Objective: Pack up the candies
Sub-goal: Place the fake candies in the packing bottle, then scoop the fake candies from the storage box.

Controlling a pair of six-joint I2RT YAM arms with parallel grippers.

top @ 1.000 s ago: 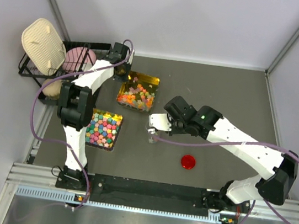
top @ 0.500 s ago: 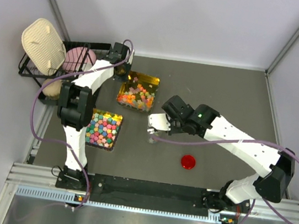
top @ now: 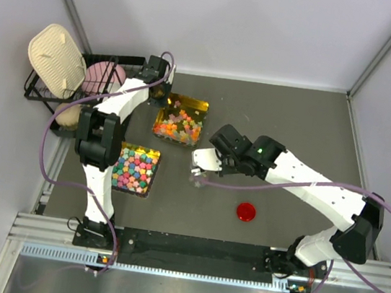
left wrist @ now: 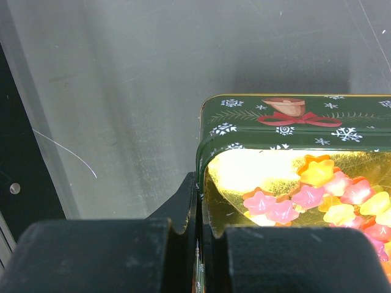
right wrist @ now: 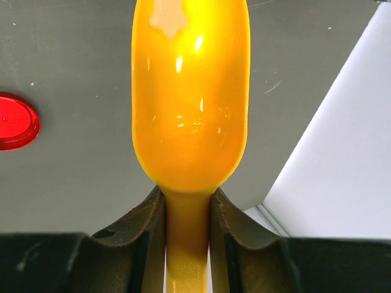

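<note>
**standing_by:** Candies (left wrist: 308, 196) are sitting in the green snowflake tin (left wrist: 244, 131), little pink, orange and yellow stars piling up on the gold inside. On the table (top: 294, 117) it's lying towards the back left. The left gripper (left wrist: 200, 207) is pinching the tin's side wall, one finger inside and one outside.

**tablewatcher:** What's crowding it?

**standing_by:** A tray (top: 155, 157) of chunky sweets (top: 134, 168) is lying just in front of the tin, and the left arm is covering that tray's left edge. A black wire rack (top: 37, 89) is standing further left, holding a cream plate (top: 56, 58). The right gripper (top: 199, 170) is hovering near the tin's front right corner, and a red disc (top: 247, 212) is lying nearer the arm bases.

**tablewatcher:** Right one holding anything?

**standing_by:** From overhead I can't tell. Its wrist camera is showing fingers (right wrist: 153, 213) squeezing the neck of a glossy yellow spoon (right wrist: 189, 110). There's a pale star-shaped patch at the tip; candy or glare, can't say.
</note>
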